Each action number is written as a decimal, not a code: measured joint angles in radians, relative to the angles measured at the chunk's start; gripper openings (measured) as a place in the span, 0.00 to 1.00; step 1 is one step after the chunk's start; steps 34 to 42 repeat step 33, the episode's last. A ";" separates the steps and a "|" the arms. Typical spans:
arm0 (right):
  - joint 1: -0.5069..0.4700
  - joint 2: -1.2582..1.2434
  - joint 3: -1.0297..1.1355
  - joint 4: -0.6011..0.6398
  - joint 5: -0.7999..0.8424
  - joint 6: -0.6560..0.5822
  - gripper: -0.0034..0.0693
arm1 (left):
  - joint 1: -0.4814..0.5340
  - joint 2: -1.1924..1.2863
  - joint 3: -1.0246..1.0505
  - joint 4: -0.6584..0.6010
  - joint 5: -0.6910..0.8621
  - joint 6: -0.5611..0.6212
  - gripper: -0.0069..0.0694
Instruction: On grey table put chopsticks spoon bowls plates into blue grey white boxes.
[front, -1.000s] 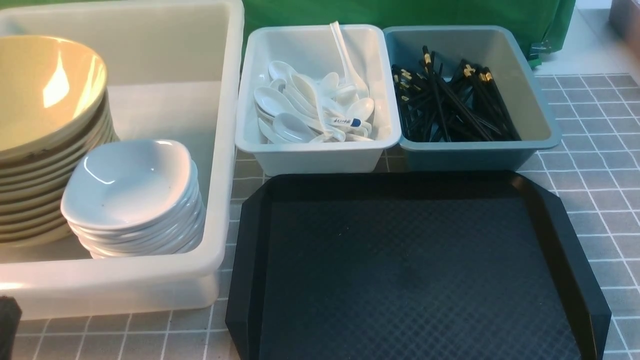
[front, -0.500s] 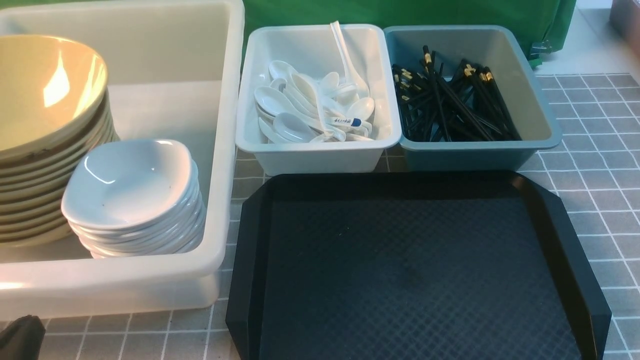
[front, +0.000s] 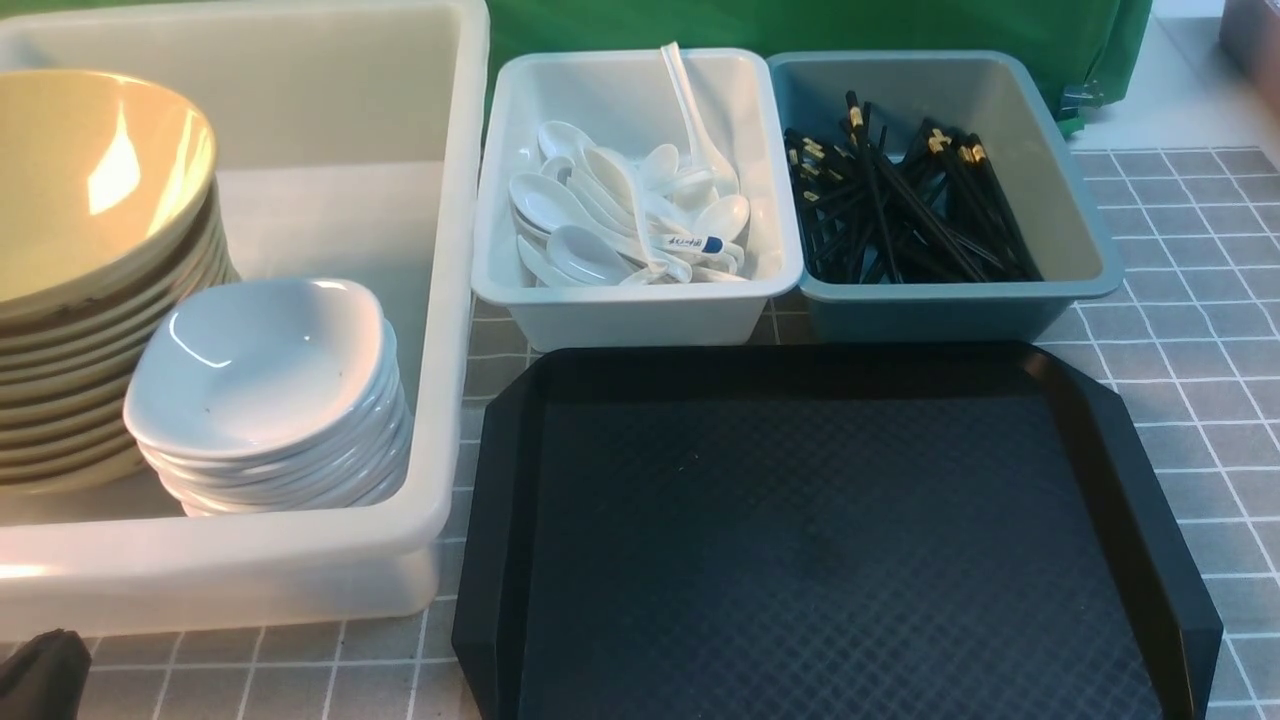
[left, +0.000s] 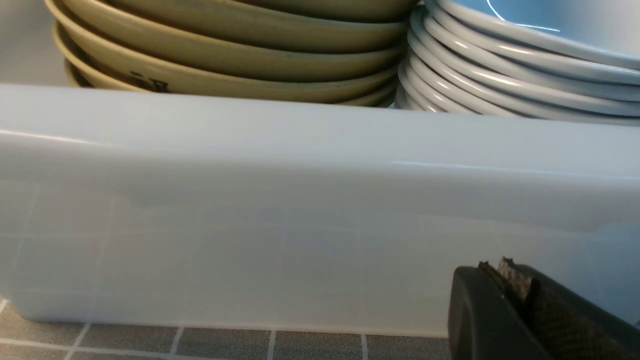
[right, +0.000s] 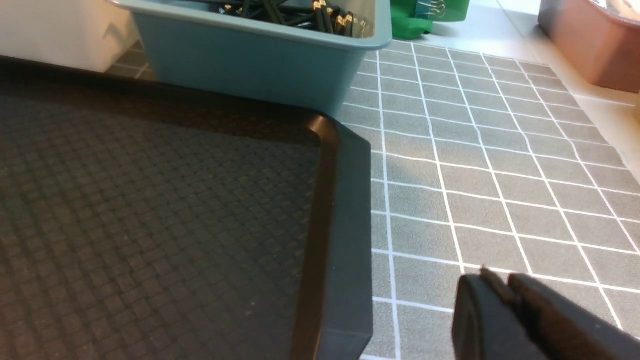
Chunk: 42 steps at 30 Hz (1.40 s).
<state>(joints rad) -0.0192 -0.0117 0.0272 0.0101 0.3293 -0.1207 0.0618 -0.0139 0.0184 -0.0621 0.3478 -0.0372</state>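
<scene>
Bowls (front: 95, 190) and plates (front: 255, 365) sit stacked in the white tub (front: 440, 300), spoons (front: 620, 215) in the grey-white bin (front: 640, 310), chopsticks (front: 900, 210) in the blue bin (front: 950, 305) — nothing loose remains. The left gripper (left: 505, 285), nearest the tub's front wall, is closed and empty; the right gripper (right: 500, 287) — barely parted — holds nothing above the table (right: 500, 200).

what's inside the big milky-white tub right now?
In the large milky-white plastic tub: a stack of glossy yellow-tan round bowls, and beside it a stack of small white rounded-square dishes. The lower pieces and the floor beneath them are covered.
</scene>
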 joint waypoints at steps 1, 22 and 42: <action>0.000 0.000 0.000 0.000 0.000 0.000 0.18 | 0.000 0.000 0.000 0.000 0.000 0.000 0.08; 0.000 0.000 0.000 -0.001 0.000 0.000 0.21 | 0.000 0.000 0.000 -0.001 0.000 0.000 0.08; 0.000 0.000 0.000 -0.001 0.000 0.000 0.23 | 0.000 0.000 0.000 -0.001 0.000 0.000 0.08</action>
